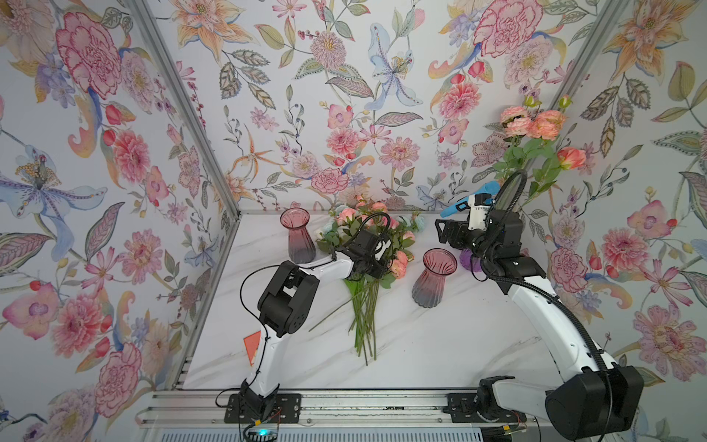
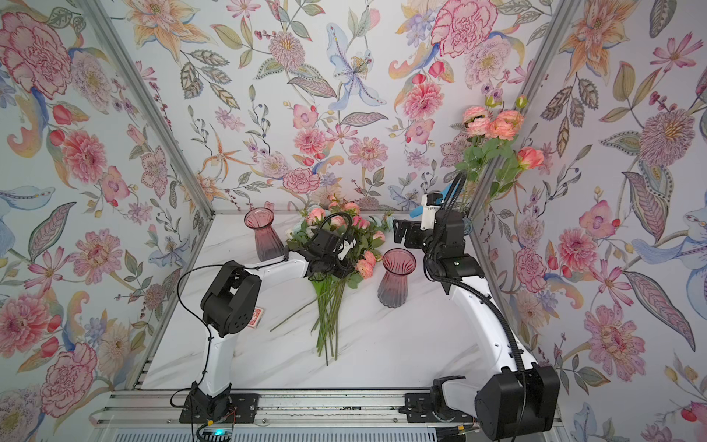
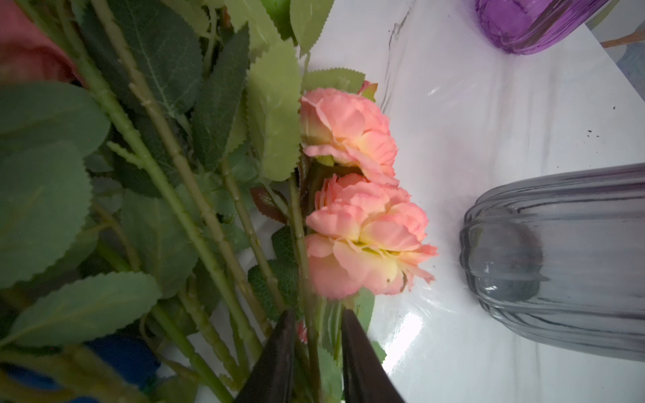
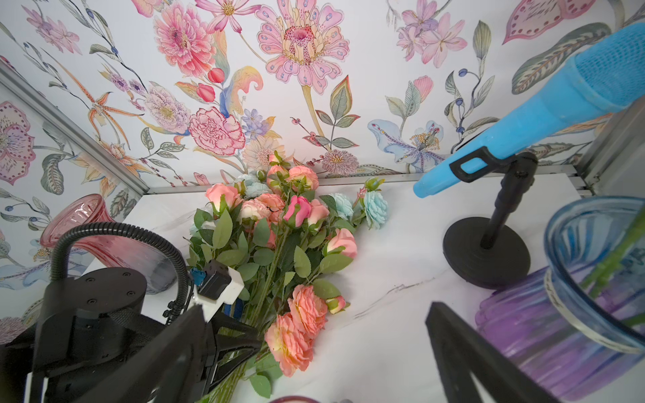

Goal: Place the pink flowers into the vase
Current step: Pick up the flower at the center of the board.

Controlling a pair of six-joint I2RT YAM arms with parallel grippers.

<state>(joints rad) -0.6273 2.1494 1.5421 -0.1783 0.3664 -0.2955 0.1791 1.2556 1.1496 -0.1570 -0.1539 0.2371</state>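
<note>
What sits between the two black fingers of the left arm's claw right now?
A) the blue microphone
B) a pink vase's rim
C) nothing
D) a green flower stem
D: in the left wrist view the left gripper straddles a green stem of the pink flowers lying on the table, with a jaw on either side of it.

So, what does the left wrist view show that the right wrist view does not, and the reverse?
Only the left wrist view: the green stem between the fingers of the left gripper, seen from close, just under two pink flowers, and the foot of a grey-bottomed vase beside them.
Only the right wrist view: a blue microphone on a black stand, pale blue flowers, a blue vase holding stems, and a pink vase.
Both: the pink flowers, the purple vase and the white table.
</note>
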